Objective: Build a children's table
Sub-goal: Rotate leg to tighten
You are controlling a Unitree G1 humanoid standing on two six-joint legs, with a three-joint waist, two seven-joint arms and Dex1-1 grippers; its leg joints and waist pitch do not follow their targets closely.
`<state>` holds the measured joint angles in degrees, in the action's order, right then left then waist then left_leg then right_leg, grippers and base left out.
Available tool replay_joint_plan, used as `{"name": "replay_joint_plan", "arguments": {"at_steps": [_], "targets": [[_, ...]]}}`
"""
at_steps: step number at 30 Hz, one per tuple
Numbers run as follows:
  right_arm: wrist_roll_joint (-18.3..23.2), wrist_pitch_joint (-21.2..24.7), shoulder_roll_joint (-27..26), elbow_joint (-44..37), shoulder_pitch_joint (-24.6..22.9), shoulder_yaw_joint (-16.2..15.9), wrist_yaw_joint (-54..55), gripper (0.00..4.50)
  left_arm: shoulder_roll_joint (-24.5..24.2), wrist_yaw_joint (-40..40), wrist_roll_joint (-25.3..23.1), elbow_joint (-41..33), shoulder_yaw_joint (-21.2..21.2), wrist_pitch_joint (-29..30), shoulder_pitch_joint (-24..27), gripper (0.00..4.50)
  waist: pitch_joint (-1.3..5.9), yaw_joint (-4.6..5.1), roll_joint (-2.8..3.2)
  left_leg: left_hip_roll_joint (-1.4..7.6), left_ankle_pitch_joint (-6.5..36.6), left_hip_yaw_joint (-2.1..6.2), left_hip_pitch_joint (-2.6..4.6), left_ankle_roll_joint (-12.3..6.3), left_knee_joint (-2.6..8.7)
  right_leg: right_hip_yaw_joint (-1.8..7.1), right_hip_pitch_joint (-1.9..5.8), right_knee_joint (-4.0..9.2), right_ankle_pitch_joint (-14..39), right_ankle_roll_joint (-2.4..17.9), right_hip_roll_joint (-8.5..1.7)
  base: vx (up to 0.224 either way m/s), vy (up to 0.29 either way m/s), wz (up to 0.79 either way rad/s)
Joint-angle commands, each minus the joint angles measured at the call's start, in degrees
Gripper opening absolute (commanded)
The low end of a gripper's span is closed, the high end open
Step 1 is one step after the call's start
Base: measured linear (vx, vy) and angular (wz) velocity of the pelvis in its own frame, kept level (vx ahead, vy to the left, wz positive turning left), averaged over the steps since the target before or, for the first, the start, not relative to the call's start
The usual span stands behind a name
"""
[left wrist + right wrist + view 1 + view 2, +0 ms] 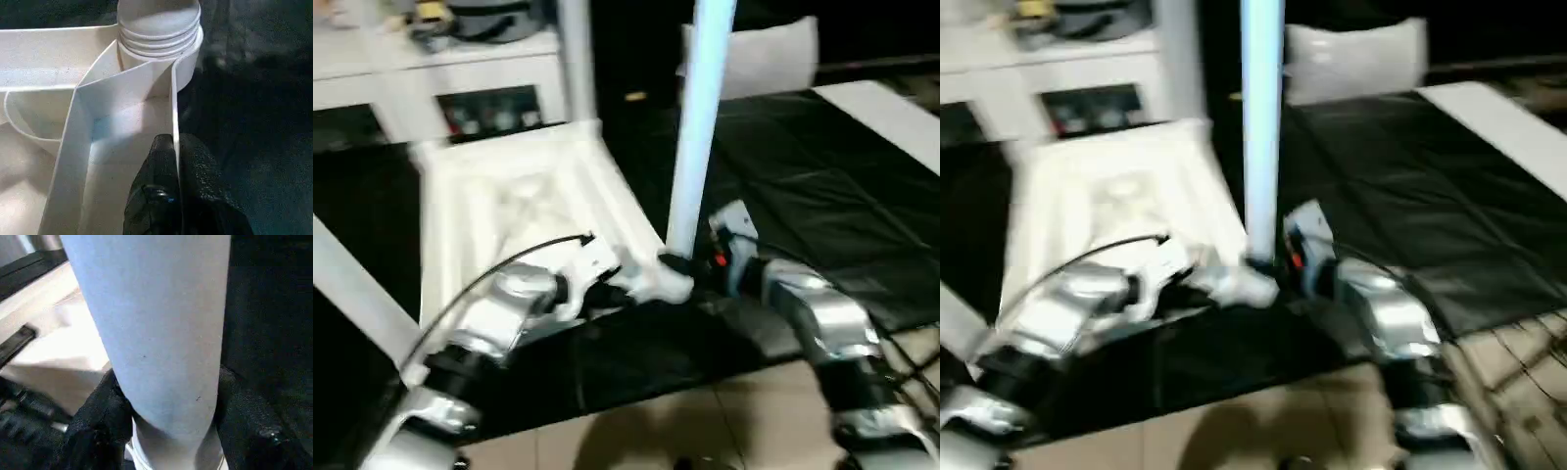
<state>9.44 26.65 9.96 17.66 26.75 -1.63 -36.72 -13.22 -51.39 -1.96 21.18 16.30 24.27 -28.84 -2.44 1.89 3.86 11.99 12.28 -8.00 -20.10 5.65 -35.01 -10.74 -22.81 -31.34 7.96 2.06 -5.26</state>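
Left end effector [173, 191]: two black fingers pressed together on the thin side wall of the white plastic rectangular tabletop [519, 196], pinching it just beside the round corner socket [161, 58].
Why that hold: my read, it's pinning the tabletop so the corner can't slide or lift while the leg goes in.
Right end effector [171, 426]: black fingers part-spread around the long tapered white tubular leg [698, 127], pads on either side near its base, gripping it.
Why low on the leg: looks like the best spot to steer the threaded end into the socket.
Where the tabletop lies: ribbed underside up on the black-covered table, in front of the white cabinet [440, 69].
Leg's long axis: upright, nearly vertical, tilted very slightly; lower end at the near right corner socket, upper end running past the head view's top edge.
Seating: threaded end sits in the socket; how deep, can't tell.
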Motion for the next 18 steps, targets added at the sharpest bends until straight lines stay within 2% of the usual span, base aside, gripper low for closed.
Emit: {"name": "replay_joint_plan", "arguments": {"at_steps": [1,4,5,6,9,10,11,12,13,14,16,17,18], "targets": [[1.2,-1.0,-2.5,0.6,0.1,-1.8,-0.3,2.60,2.4,-1.5,2.4,-4.4,2.0,-1.5,-1.2,0.00,3.61,-0.06,-0.05,-0.18,16.1,0.15,-0.61,-4.36,3.64,1.24,4.01,6.01,29.7,-1.2,-3.10,0.000,0.000,0.00],[2.1,-1.0,-2.0,-0.3,-0.5,-1.6,-2.0,2.79,1.8,-1.8,1.8,-3.8,2.1,-2.6,-1.4,0.00,3.74,-0.14,-0.06,0.00,14.1,0.18,-0.76,-5.04,3.84,1.84,4.02,5.46,27.1,0.4,-3.18,0.000,0.000,0.00],[2.3,-1.1,-1.3,-0.8,-0.9,-1.6,-3.0,2.93,1.4,-2.0,1.3,-3.7,2.2,-3.1,-1.5,0.00,3.93,-0.49,-0.11,0.23,12.2,0.06,-0.68,-5.58,3.91,2.54,3.85,4.88,24.3,2.5,-3.21,0.000,0.000,0.00],[2.2,-1.9,-0.1,-1.2,-1.4,-1.9,-4.2,3.08,0.7,-2.2,0.8,-3.5,2.3,-3.7,-1.5,0.00,4.00,-1.07,-0.05,0.23,10.9,-0.12,-0.60,-6.02,3.91,2.87,3.84,4.62,23.4,3.3,-3.24,0.000,0.000,0.00],[2.7,-3.1,2.1,-1.5,-2.1,-1.5,-6.9,3.27,-0.7,-3.2,-0.1,-2.8,2.9,-5.6,-1.5,0.00,4.33,-2.11,0.21,0.62,7.8,-0.14,-0.69,-6.88,3.91,3.42,3.92,3.85,19.8,4.7,-3.38,0.000,0.000,0.00],[3.1,-4.4,3.6,-1.7,-2.5,-1.3,-9.6,3.48,-1.6,-4.1,-0.5,-2.2,3.5,-7.2,-1.3,0.00,4.45,-2.62,0.00,0.64,6.2,-0.21,-0.90,-7.29,3.89,3.59,4.12,3.38,17.3,5.4,-3.32,0.000,0.000,0.00],[3.3,-5.1,4.4,-1.9,-2.8,-1.3,-11.1,3.48,-2.1,-4.7,-0.6,-1.9,3.8,-8.2,-1.2,0.00,4.50,-3.16,0.02,0.72,5.4,-0.29,-0.77,-7.61,3.84,3.78,3.97,3.16,16.0,6.0,-3.39,0.000,0.000,0.00],[3.2,-6.3,6.0,-2.3,-3.1,-1.7,-13.4,3.48,-3.0,-5.7,-1.0,-1.2,4.4,-10.3,-1.2,0.00,4.63,-3.40,0.09,0.67,4.8,-0.32,-0.85,-7.80,3.76,3.82,4.10,2.93,15.2,6.3,-3.38,0.000,0.000,0.00],[3.1,-7.0,7.2,-2.6,-3.4,-2.0,-14.9,3.68,-3.6,-6.3,-1.4,-0.8,4.8,-11.7,-1.2,0.00,4.69,-4.39,0.11,0.79,3.4,-0.39,-0.80,-8.50,3.71,3.92,3.99,2.66,13.8,6.6,-3.36,0.000,0.000,0.00],[3.1,-7.0,7.2,-2.6,-3.4,-2.0,-14.9,3.68,-3.6,-6.3,-1.4,-0.8,4.8,-11.7,-1.2,0.00,4.69,-4.39,0.11,0.79,3.4,-0.39,-0.80,-8.50,3.71,3.92,3.99,2.66,13.8,6.6,-3.36,0.000,0.000,0.00],[1.6,-11.5,11.5,-2.0,-3.3,-3.3,-20.6,3.68,-5.0,-8.8,-1.5,1.0,5.4,-16.4,-1.6,0.00,4.53,-5.02,0.22,0.88,4.4,-0.49,-0.72,-8.20,3.76,3.85,3.93,2.82,15.2,6.4,-3.34,0.000,0.000,0.00],[2.0,-12.5,13.0,-1.7,-3.1,-3.6,-23.7,3.68,-5.9,-10.8,-1.4,1.3,5.9,-17.8,-1.7,0.00,4.34,-5.48,0.05,0.91,5.7,-0.68,-0.55,-7.85,3.90,3.97,3.83,3.12,17.3,5.9,-3.30,0.000,0.000,0.00],[2.4,-12.8,13.9,-1.6,-2.9,-3.8,-25.7,3.68,-6.5,-12.1,-1.4,1.4,6.4,-18.6,-1.8,0.00,4.34,-5.48,0.05,0.91,5.7,-0.68,-0.55,-7.85,3.90,3.97,3.83,3.12,17.3,5.9,-3.30,0.000,0.000,0.00]]}}
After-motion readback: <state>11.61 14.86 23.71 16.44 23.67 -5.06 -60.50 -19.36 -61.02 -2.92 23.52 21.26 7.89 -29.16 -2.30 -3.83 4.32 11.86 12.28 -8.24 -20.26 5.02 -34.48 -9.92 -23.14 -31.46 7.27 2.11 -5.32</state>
